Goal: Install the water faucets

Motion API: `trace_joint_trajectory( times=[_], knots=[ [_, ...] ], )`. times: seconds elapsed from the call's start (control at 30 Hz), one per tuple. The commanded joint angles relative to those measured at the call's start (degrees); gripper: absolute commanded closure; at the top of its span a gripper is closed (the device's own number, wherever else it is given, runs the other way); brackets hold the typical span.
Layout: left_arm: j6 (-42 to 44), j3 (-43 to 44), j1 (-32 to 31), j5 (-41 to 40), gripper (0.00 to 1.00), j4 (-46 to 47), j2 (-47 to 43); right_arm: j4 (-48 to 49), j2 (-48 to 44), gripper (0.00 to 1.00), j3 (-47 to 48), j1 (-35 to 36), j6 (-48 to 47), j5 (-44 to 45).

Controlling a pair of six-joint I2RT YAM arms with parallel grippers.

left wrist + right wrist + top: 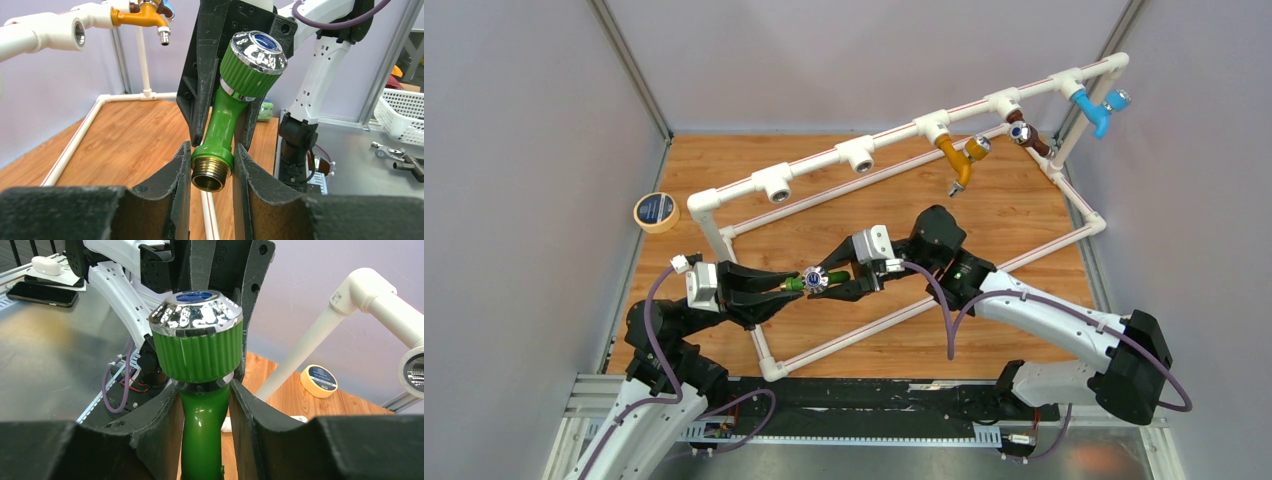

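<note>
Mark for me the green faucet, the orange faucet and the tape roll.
green faucet [222,125], left wrist view, on its neck below the knob.
orange faucet [954,155], top external view, on its bent body.
tape roll [662,225], top external view, on its tan outer wall.

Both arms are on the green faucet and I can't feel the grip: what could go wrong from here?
The left gripper clamps the green faucet in mid-air and the right gripper is still closing around it; if one arm moves before the other lets go, it may twist or slip. The left one pinches only the collar by the brass thread, a thin hold that could pivot.
</note>
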Motion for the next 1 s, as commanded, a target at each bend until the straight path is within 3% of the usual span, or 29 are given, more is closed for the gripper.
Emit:
trace_joint_trajectory(
  times=[0.0,0.3,0.4,0.5,0.53,0.6,0.63,0.7,0.77,0.97],
  knots=[
    [0.1,0.1,0.0,0.8,1.00,3.4,-0.3,2.5,0.5,0.59,2.9,-0.2,1.5,-2.5],
    [0.1,-0.3,0.0,0.7,1.00,3.7,-0.1,2.3,0.5,0.64,3.4,-0.2,1.9,-3.0],
    [0.2,0.0,0.0,0.6,1.00,3.6,0.1,1.3,0.5,0.79,3.5,-0.2,1.5,-3.1],
    [1.0,0.4,0.1,-0.8,1.00,2.1,0.0,0.5,0.3,1.00,3.3,-0.1,0.7,-1.8],
    [1.4,0.8,0.1,-2.2,1.00,0.2,-0.1,-0.2,0.1,1.00,3.1,-0.3,-0.3,-1.2],
    [4.6,2.7,0.0,-5.0,0.83,-4.4,-0.6,-1.6,-1.1,1.00,2.6,-0.3,-3.1,2.4],
    [5.8,3.2,0.0,-6.0,0.61,-6.6,-0.9,-1.7,-1.6,1.00,1.6,-0.4,-4.4,4.4],
    [9.0,5.9,0.1,-10.7,0.35,-14.6,-1.9,-1.6,-3.3,1.00,-0.1,-0.8,-7.1,8.7],
    [11.9,8.8,0.1,-18.8,0.25,-21.7,-2.6,-1.8,-5.0,1.00,-1.9,-0.9,-11.6,13.5],
    [21.0,20.4,0.0,-41.4,0.24,-41.1,-2.8,0.7,-9.8,1.00,-8.1,-0.8,-28.0,29.8]
  ],
)
